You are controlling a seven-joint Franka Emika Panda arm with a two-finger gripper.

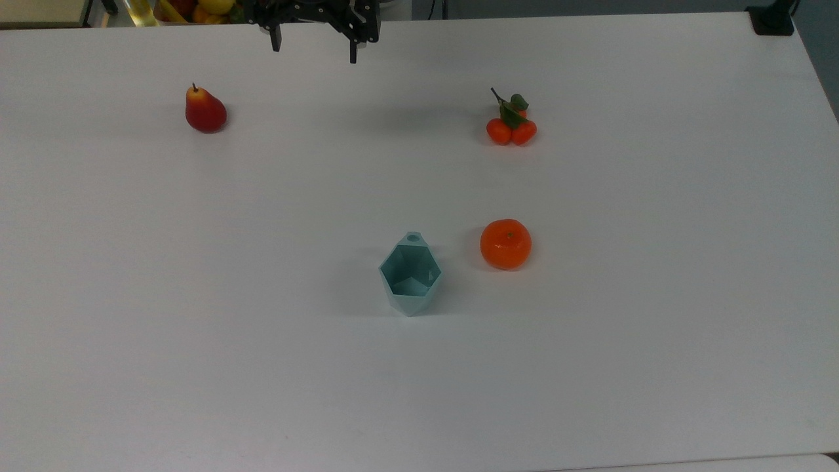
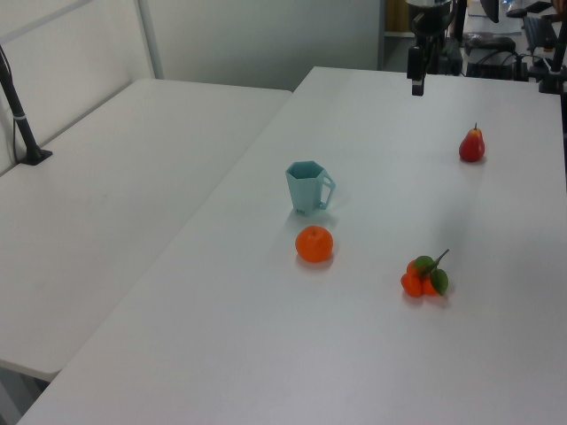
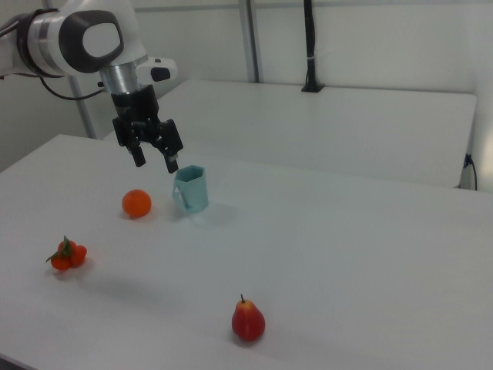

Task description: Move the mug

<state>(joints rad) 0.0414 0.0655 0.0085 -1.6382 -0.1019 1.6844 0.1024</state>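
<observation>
In the top view I am seeing the mug (image 1: 411,276) standing upright on the white table (image 1: 196,295), its handle pointing toward the far edge. Taking the mug as my landmark, the orange (image 1: 505,244) is sitting just beside it on the top view's right, not touching. The cluster of small orange fruits with leaves (image 1: 511,124) is lying well beyond the mug toward the top view's right, and the red pear (image 1: 205,111) well beyond toward the top view's left. The gripper (image 1: 315,47) is hanging at the far edge, well apart from the mug, fingers spread and holding nothing.

In the left view the mug (image 2: 308,187) is standing behind the orange (image 2: 314,243), with the gripper (image 2: 416,78) far behind it.

In the right view the gripper (image 3: 155,160) is hovering above the table, fingers apart, appearing just left of the mug (image 3: 190,190).
</observation>
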